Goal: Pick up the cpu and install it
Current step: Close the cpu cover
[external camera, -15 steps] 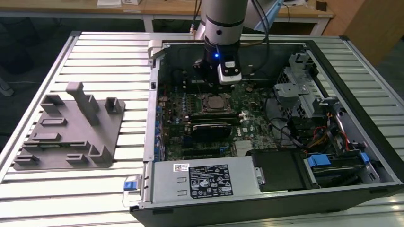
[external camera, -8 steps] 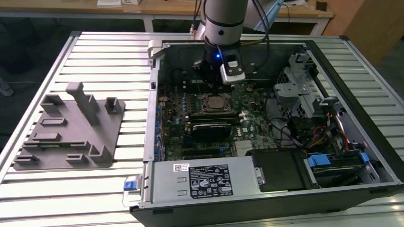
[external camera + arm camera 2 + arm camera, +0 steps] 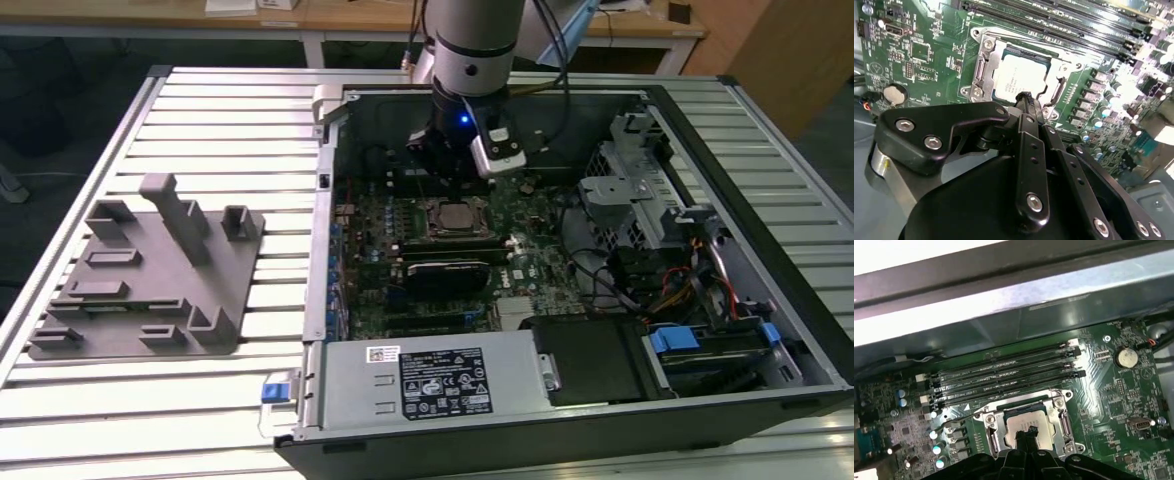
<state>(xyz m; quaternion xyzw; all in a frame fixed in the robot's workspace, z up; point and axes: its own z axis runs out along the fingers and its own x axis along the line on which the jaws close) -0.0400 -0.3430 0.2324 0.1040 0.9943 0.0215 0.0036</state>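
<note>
The cpu point(image 3: 458, 212) lies flat in the metal-framed socket point(image 3: 416, 222) on the green motherboard inside the open computer case. Its silvery top point(image 3: 1019, 75) shows in both wrist views, lying level within the socket frame point(image 3: 985, 60). My gripper point(image 3: 441, 178) hangs just above the cpu, a little toward the case's far wall. Its black fingertips point(image 3: 1026, 432) are pressed together over the cpu point(image 3: 1015, 424) and hold nothing. In the second wrist view the gripper point(image 3: 1026, 97) has its tip over the chip's near edge.
A grey plastic fixture block point(image 3: 147, 270) sits on the slatted table at the exterior view's left. Memory slots point(image 3: 1004, 375) run beside the socket toward the case wall. A power supply point(image 3: 427, 385), a drive cage point(image 3: 641, 190) and cables crowd the case.
</note>
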